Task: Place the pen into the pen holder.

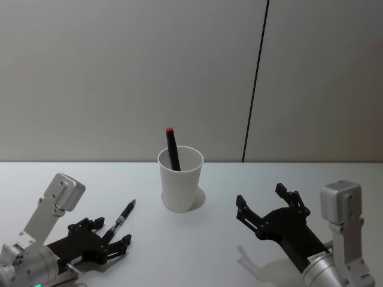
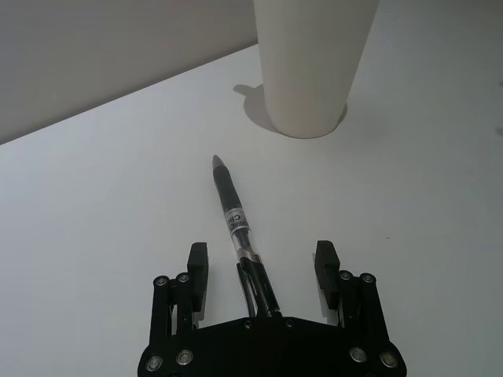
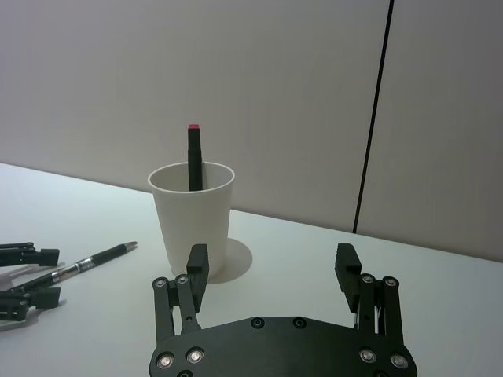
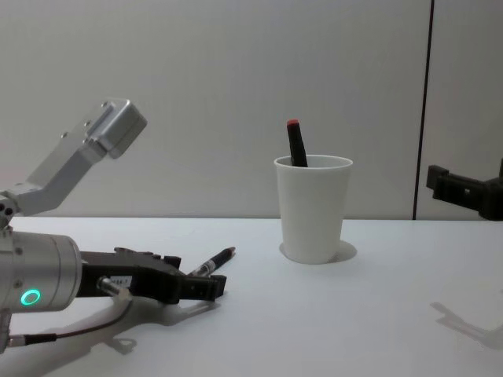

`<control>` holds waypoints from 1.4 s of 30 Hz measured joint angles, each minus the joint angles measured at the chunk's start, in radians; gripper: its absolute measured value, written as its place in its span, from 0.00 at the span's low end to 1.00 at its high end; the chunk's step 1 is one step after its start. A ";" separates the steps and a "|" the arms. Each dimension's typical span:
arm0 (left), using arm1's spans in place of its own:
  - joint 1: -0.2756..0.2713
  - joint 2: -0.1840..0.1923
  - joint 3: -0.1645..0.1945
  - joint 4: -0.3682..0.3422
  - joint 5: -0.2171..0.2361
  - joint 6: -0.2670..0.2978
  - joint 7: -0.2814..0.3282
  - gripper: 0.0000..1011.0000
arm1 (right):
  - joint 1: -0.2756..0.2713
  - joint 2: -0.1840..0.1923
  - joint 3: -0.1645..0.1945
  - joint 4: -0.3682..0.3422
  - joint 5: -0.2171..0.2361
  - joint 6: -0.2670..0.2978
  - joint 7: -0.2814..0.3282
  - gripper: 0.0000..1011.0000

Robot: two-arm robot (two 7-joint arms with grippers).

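A black pen [image 1: 123, 217] with a clear band lies flat on the white table, its tip toward the pen holder [image 1: 181, 179], a white paper cup standing upright mid-table. My left gripper [image 2: 262, 263] is open low over the table, and the pen's [image 2: 236, 224] rear end lies between its fingers, touching neither. A black marker with a red cap [image 1: 172, 146] leans inside the pen holder [image 4: 313, 208]. To the right of the cup, my right gripper [image 1: 260, 197] hovers open and empty above the table, facing the pen holder [image 3: 192, 224].
The white table [image 1: 197, 251] runs back to a grey wall with a dark vertical seam [image 1: 256, 84]. Bare tabletop lies between the two grippers in front of the cup.
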 joint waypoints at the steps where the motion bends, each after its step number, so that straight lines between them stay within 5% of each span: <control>1: 0.000 0.000 0.000 0.000 0.000 0.000 0.000 0.85 | 0.000 0.000 0.000 0.000 0.000 0.000 0.000 0.99; 42: -0.001 0.000 0.002 0.003 -0.001 0.001 0.000 0.58 | 0.000 0.000 0.000 0.000 0.000 0.000 0.000 0.99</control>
